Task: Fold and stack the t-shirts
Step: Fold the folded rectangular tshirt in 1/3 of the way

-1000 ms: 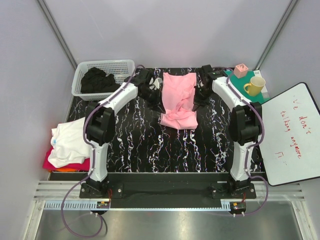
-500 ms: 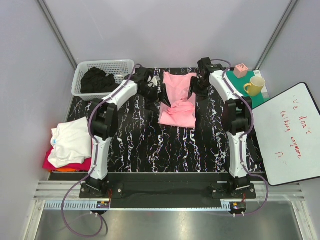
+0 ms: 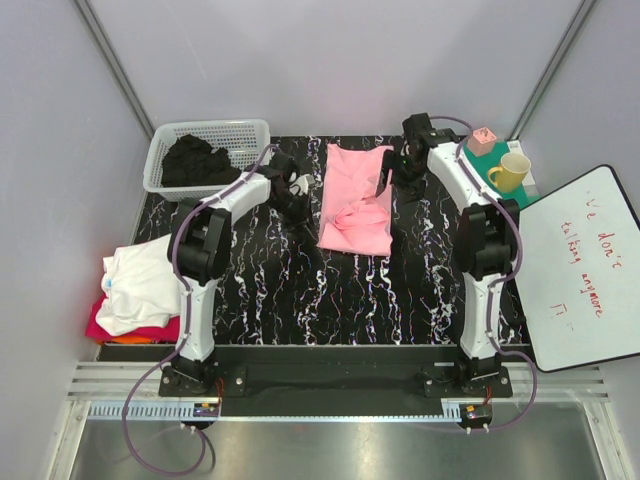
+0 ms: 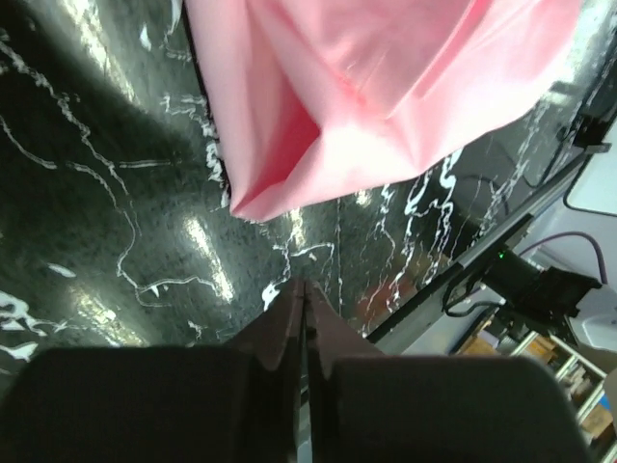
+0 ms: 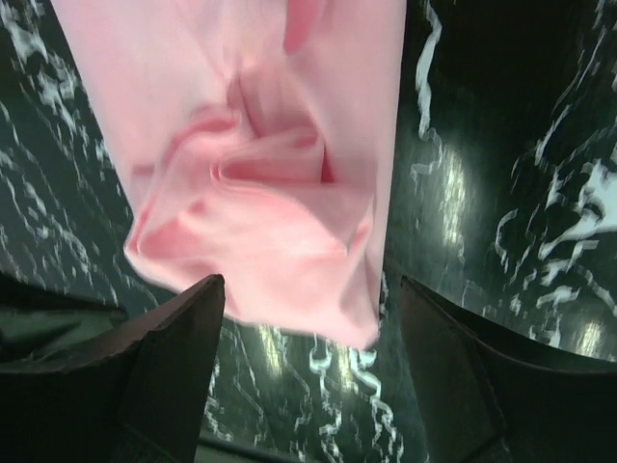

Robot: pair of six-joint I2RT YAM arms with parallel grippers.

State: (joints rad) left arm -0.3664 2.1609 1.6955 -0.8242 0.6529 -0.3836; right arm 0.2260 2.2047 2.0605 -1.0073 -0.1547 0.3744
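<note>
Top external: one basket at the table's far-left corner.
Basket contents: heap of black shirts; count unreadable.
Mug: one, far right; inside not visible.
Pink shirt: one, flat on table between the grippers, narrow strip, near end bunched.
Left-edge stack: white shirt on top of red shirt.
Left gripper: fingers pressed together, nothing in them, just off pink shirt's corner.
Right gripper: fingers spread wide, empty, at the shirt's right edge.
</note>
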